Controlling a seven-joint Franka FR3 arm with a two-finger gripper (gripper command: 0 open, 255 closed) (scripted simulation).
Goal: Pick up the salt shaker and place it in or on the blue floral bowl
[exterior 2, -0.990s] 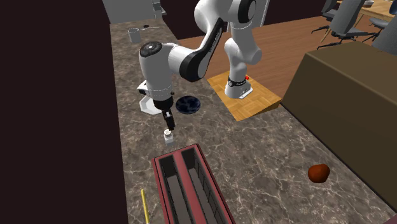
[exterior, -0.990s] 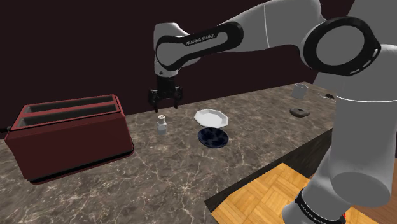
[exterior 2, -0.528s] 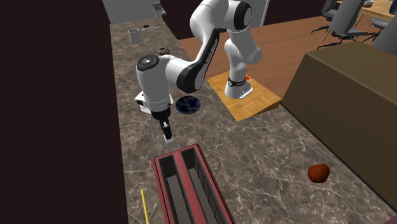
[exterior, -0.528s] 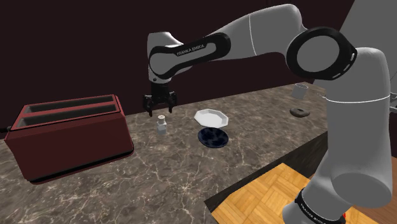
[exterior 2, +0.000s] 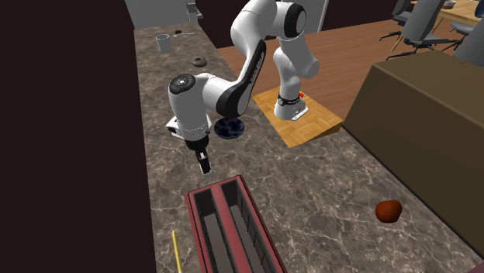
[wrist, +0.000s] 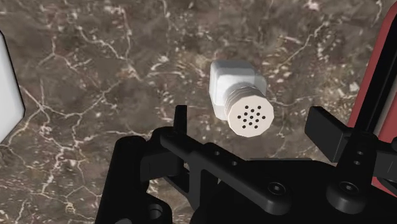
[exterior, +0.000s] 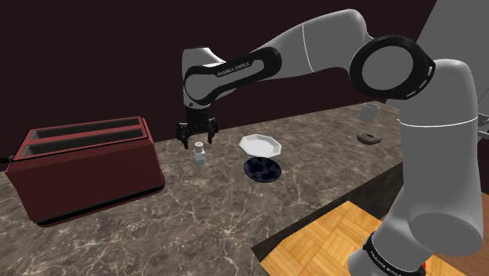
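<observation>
The salt shaker is a small white block with a round perforated cap, standing upright on the dark marble counter. My gripper hangs just above it, open. In the wrist view the shaker lies below and between the two black fingers, closer to one of them, and neither touches it. The blue floral bowl sits on the counter toward the shoulder view's right of the shaker. In the second exterior view the gripper hides the shaker, and the arm covers part of the bowl.
A white angular dish lies just behind the blue bowl. A red two-slot toaster stands at the shoulder view's left, close to the shaker. A grey cup and a dark ring are far along the counter.
The gripper has shifted a little to the shoulder view's left and come down, from well above the shaker to just over its cap. The fingers stayed open.
</observation>
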